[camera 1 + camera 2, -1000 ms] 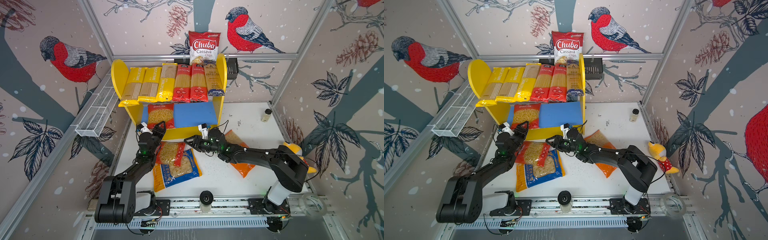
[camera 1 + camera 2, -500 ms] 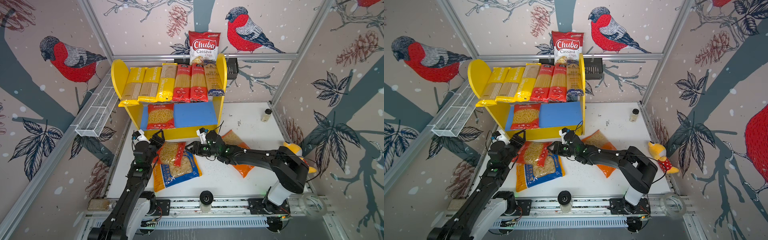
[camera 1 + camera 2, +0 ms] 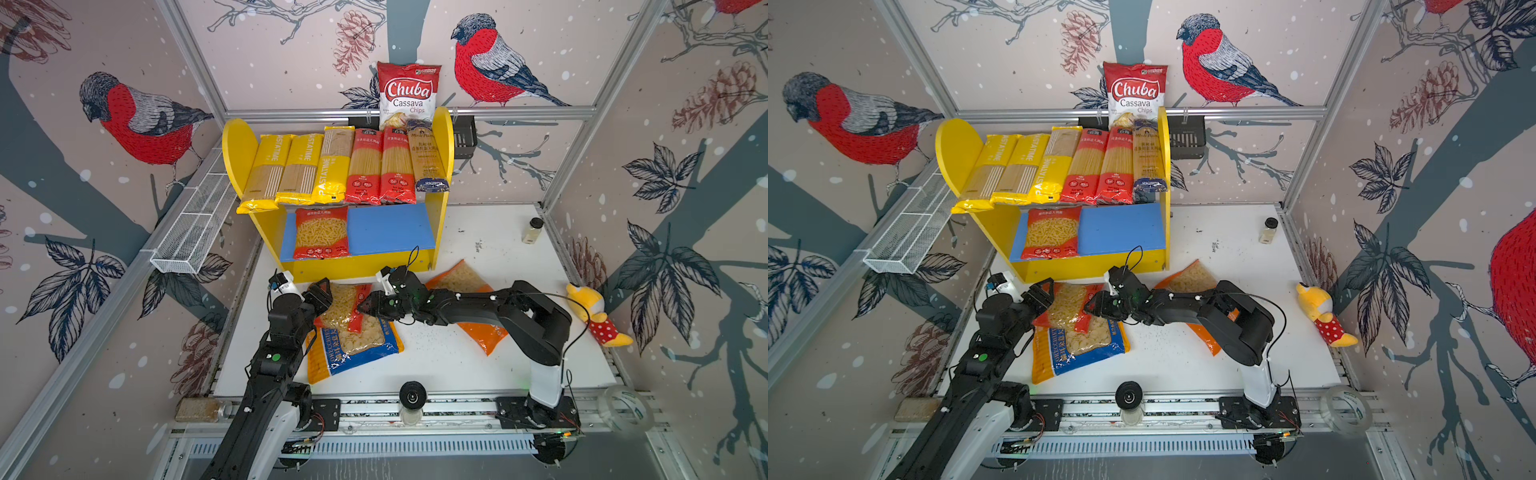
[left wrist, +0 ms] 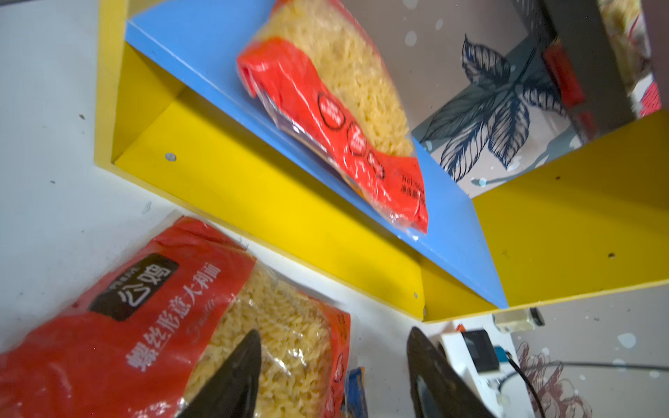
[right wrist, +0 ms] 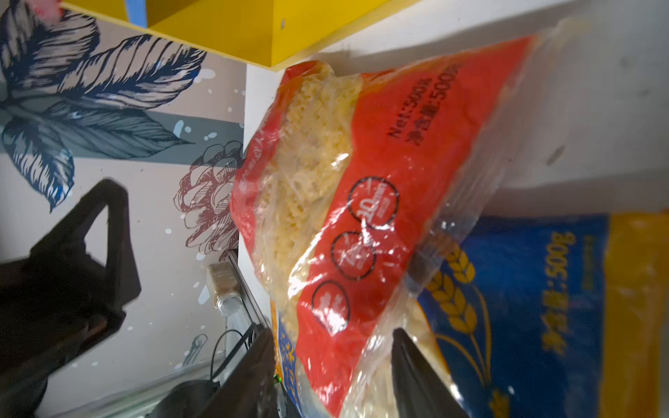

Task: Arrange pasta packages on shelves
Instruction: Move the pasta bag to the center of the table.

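Observation:
The shelves (image 3: 357, 268) stand at the back, with several long pasta packages (image 3: 340, 166) on the upper tier and a red bag (image 3: 321, 232) on the blue board. On the table a red pasta bag (image 3: 340, 305) lies over a blue-yellow bag (image 3: 353, 353). An orange bag (image 3: 461, 278) lies under the right arm. My left gripper (image 3: 322, 295) is open over the red bag's left edge (image 4: 144, 307). My right gripper (image 3: 365, 305) is open, and the red bag's other end (image 5: 362, 181) reaches between its fingers without being pinched.
A Chuba chips bag (image 3: 409, 93) stands behind the shelves beside a black basket (image 3: 464, 137). A white wire basket (image 3: 195, 228) hangs on the left wall. A small jar (image 3: 533, 230) and a plush toy (image 3: 598, 316) sit at the right side.
My left gripper has drawn back from the shelf front to the red bag's left edge. My right gripper has come down until its fingers straddle the bag's right end. The bag has barely moved.

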Robot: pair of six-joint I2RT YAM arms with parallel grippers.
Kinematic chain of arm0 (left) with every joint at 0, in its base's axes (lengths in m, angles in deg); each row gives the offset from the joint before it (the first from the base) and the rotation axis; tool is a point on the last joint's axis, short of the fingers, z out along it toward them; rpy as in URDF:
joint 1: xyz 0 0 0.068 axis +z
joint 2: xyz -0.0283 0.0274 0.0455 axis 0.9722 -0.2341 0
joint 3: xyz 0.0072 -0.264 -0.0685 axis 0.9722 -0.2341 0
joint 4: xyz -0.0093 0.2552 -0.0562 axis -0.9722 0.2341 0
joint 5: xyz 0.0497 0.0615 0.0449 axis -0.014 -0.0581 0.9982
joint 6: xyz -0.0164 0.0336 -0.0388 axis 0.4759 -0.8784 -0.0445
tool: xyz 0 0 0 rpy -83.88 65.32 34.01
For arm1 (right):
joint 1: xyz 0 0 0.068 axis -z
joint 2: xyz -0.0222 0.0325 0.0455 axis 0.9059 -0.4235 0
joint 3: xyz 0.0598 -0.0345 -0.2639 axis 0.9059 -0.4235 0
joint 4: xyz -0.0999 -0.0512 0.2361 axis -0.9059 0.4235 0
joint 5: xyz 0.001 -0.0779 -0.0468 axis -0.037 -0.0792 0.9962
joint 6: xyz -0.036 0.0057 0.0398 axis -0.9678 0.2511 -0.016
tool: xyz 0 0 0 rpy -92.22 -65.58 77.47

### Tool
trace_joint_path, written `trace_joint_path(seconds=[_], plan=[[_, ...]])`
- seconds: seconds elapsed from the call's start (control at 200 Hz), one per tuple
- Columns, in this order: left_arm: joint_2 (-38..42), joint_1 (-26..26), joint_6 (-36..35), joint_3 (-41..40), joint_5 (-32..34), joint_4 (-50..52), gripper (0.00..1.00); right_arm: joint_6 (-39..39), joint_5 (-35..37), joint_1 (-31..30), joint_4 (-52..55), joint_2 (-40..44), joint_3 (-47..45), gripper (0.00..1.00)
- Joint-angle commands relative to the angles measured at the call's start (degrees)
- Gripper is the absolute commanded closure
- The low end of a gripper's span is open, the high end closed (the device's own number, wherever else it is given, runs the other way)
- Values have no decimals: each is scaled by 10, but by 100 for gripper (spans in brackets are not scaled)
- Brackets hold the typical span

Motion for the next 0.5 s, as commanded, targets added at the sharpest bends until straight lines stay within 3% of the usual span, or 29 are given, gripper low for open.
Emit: trace_joint_path(seconds=[0.0, 0.205, 0.395, 0.495], plan=[[-9, -40, -17, 3, 38, 3, 37, 29, -8, 1, -5, -15, 6, 45], [-49, -96, -9, 5, 58, -30, 37, 48, -31, 5, -26, -50, 18, 45], [-67, -118, -8, 15, 74, -40, 38, 37, -40, 4, -32, -55, 34, 57], [-68, -119, -11, 18, 76, -40, 38, 30, -40, 4, -37, -47, 31, 68]])
